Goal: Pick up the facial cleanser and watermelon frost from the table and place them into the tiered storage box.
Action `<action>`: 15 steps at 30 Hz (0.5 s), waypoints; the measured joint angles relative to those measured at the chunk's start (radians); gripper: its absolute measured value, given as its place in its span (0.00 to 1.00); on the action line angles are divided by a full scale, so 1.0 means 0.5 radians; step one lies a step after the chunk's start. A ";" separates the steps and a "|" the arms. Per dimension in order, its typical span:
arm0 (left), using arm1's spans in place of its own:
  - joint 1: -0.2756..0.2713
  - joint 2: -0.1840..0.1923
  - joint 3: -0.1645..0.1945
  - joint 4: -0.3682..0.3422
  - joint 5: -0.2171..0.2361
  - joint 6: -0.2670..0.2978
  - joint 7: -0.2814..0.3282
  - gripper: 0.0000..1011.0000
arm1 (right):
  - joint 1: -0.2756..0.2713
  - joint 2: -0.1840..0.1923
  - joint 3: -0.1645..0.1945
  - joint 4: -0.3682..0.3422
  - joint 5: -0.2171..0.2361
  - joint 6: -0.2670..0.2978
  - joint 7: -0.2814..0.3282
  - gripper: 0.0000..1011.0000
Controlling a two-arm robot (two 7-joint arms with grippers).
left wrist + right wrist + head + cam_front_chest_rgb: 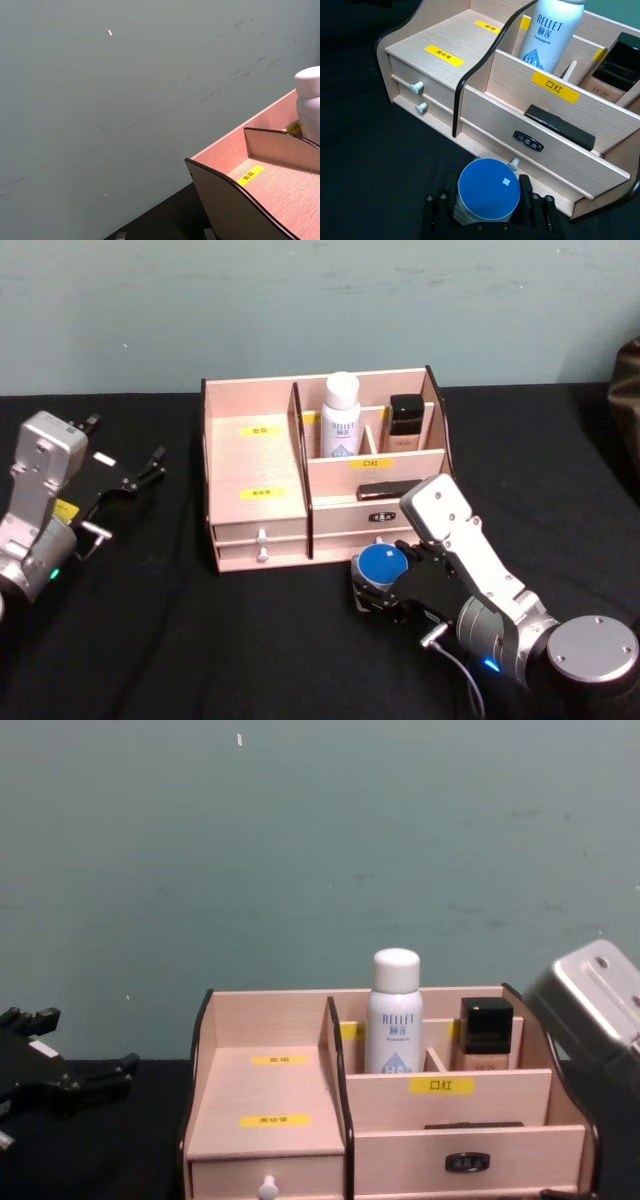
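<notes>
On the tiered storage box [255, 455], the flat left shelf lies open from above, bounded on its right by a tall divider [299, 440]. Right of it, a white spray bottle [341, 415] and a black-capped bottle [405, 422] fill rear cells. A dark flat case [380, 491] lies in the front slot, and the right gripper [384, 575], fingers round a blue-lidded jar [381, 562], crowds the box's front.

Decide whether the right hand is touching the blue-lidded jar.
Touching. The right wrist view shows the right hand with its fingers pressed flush against opposite sides of the jar, with no gap on either side.
</notes>
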 joint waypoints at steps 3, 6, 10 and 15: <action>0.000 0.000 0.000 0.000 0.000 0.000 0.000 0.99 | 0.000 0.000 -0.001 -0.001 0.002 0.000 -0.001 0.74; 0.000 0.000 0.000 0.000 0.000 0.000 0.000 0.99 | 0.000 0.001 -0.001 -0.001 0.003 0.000 -0.001 0.73; 0.000 0.000 0.000 0.000 0.000 0.000 0.000 0.99 | 0.000 0.001 -0.001 -0.002 0.004 0.001 -0.001 0.73; 0.000 0.000 0.000 0.000 0.000 0.000 0.000 0.99 | 0.000 0.002 -0.001 -0.002 0.005 0.001 -0.001 0.73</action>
